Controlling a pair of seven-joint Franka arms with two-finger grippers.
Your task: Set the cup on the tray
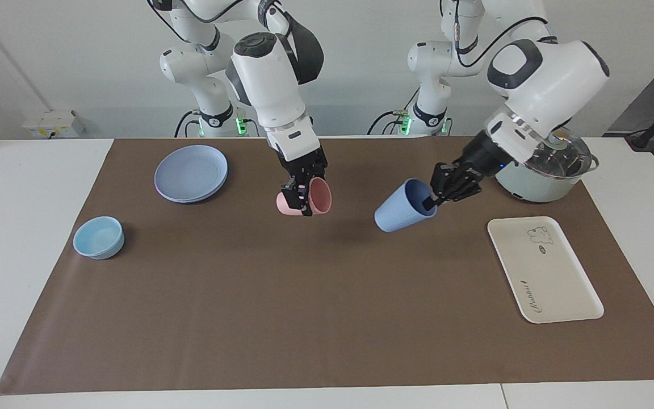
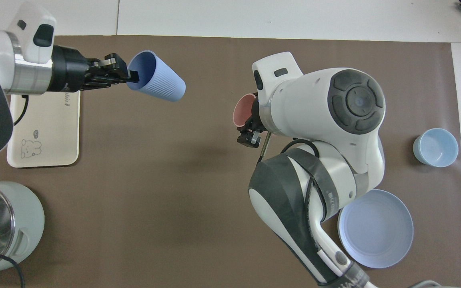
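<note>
1. The left end effector (image 1: 432, 203) is gripping the periwinkle-blue cup (image 1: 404, 205) by its rim, one finger inside the mouth and one outside, fingers closed on the wall. In the facing view this sits right of centre in the frame; in the overhead view the cup (image 2: 156, 76) shows at the upper left.
2. The cup is hanging tilted in the air, mouth turned toward the left arm and base pointing away, with its shadow lying on the brown mat (image 1: 304, 295) below. So the pick-up looks done and the carry is under way.
3. The cream-white tray (image 1: 544, 269) is lying at the lower right of the facing view, bare, with its bear drawing and cursive lettering showing. The cup is not yet over it; it is near the tray, off toward the middle of the mat.
4. What is left for the blue cup, judging from this: bringing the cup over the tray, turning it upright, lowering it and letting go.
5. The right end effector (image 1: 303, 199) is clamping the salmon-pink cup (image 1: 311, 200) at the centre of the facing view, raised well above the mat. That cup is part of the task too.
6. The light-blue bowl (image 1: 99, 237), the stack of blue plates (image 1: 191, 172) and the glass-lidded pot (image 1: 551, 170) are sitting untouched.
</note>
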